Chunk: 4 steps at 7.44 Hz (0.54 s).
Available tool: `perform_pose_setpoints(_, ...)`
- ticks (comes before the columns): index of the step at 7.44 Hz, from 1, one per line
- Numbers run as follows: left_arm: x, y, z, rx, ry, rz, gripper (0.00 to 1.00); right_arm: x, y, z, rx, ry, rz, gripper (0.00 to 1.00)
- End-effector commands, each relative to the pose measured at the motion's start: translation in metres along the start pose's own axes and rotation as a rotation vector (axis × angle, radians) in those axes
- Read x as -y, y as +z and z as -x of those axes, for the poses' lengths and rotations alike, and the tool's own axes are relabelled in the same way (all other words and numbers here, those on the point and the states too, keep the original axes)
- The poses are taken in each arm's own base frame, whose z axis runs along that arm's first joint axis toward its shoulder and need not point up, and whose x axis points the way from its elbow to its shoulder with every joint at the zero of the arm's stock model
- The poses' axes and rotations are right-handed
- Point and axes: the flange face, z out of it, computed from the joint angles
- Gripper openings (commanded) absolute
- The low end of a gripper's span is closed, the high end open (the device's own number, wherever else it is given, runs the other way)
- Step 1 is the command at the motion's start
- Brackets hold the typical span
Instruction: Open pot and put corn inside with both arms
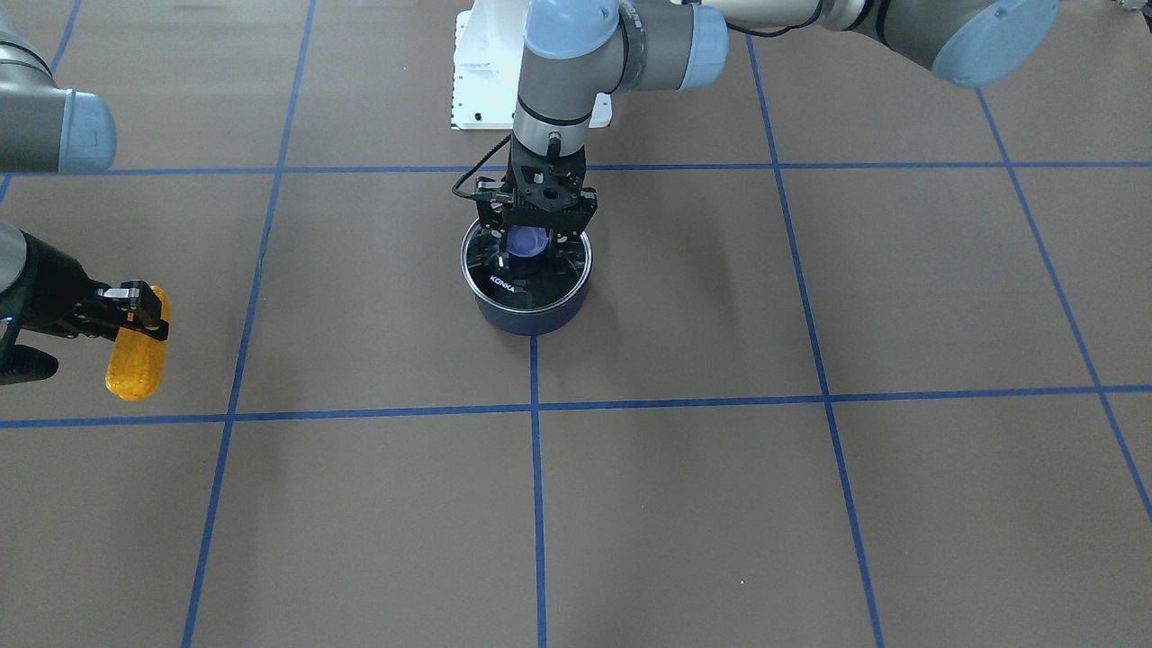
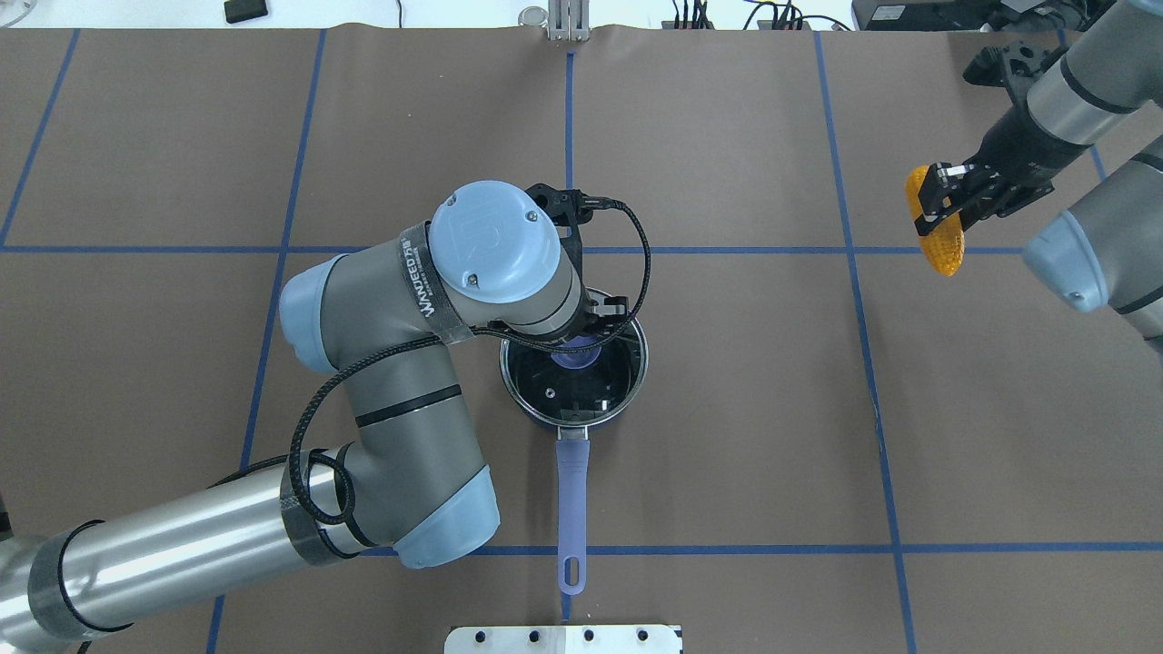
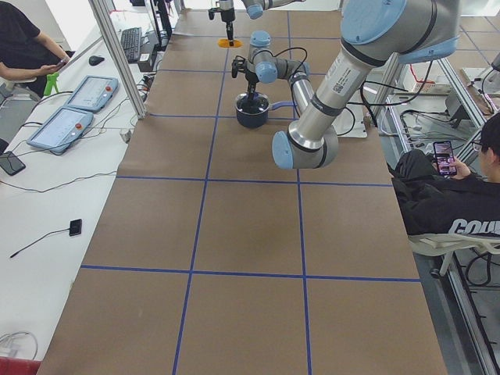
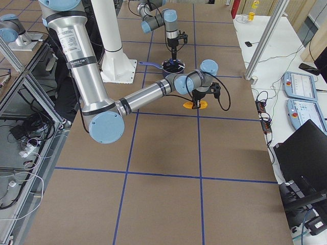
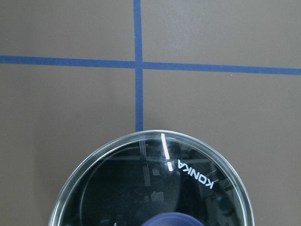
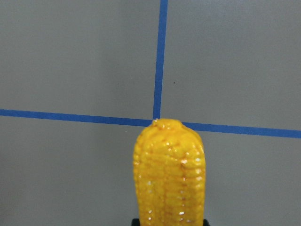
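Observation:
The dark navy pot [image 1: 531, 310] stands mid-table with its glass lid [image 5: 141, 188] on and its purple handle [image 2: 572, 490] pointing toward the robot. My left gripper [image 1: 529, 245] hangs straight down over the lid. Its fingers stand on either side of the purple knob [image 1: 527, 241], gripping it. My right gripper [image 1: 144, 310] is shut on the orange-yellow corn [image 1: 135, 364] far to the pot's side. The corn also shows in the overhead view [image 2: 945, 250] and the right wrist view [image 6: 169, 179].
The white robot base plate [image 1: 486, 81] lies behind the pot. Blue tape lines grid the brown table cover. A side table with control tablets [image 3: 70, 109] and a seated person [image 3: 453, 203] flank the table.

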Motion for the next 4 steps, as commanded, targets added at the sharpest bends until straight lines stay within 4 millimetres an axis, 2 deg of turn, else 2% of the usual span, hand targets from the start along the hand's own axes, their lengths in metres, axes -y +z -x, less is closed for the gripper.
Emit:
perform_pose_setpoints(1, -0.003, -0.022, -0.001, -0.021, 0.027, 0.007, 0.56, 0.009, -0.012, 0.016, 0.001, 0.013, 0.004, 0.36)
perform_pose_setpoints(2, 0.002, -0.039, 0.012, -0.017, 0.066, 0.018, 0.56, 0.018, -0.027, 0.040, 0.001, 0.020, 0.005, 0.36)
perform_pose_setpoints(3, 0.001, -0.049, 0.035, -0.018, 0.103, 0.012, 0.56, 0.024, -0.036, 0.057, -0.002, 0.030, 0.004, 0.36)
perform_pose_setpoints(4, 0.012, -0.054, 0.053, -0.015, 0.115, 0.018, 0.55, 0.022, -0.033, 0.063, -0.003, 0.022, 0.007, 0.36)
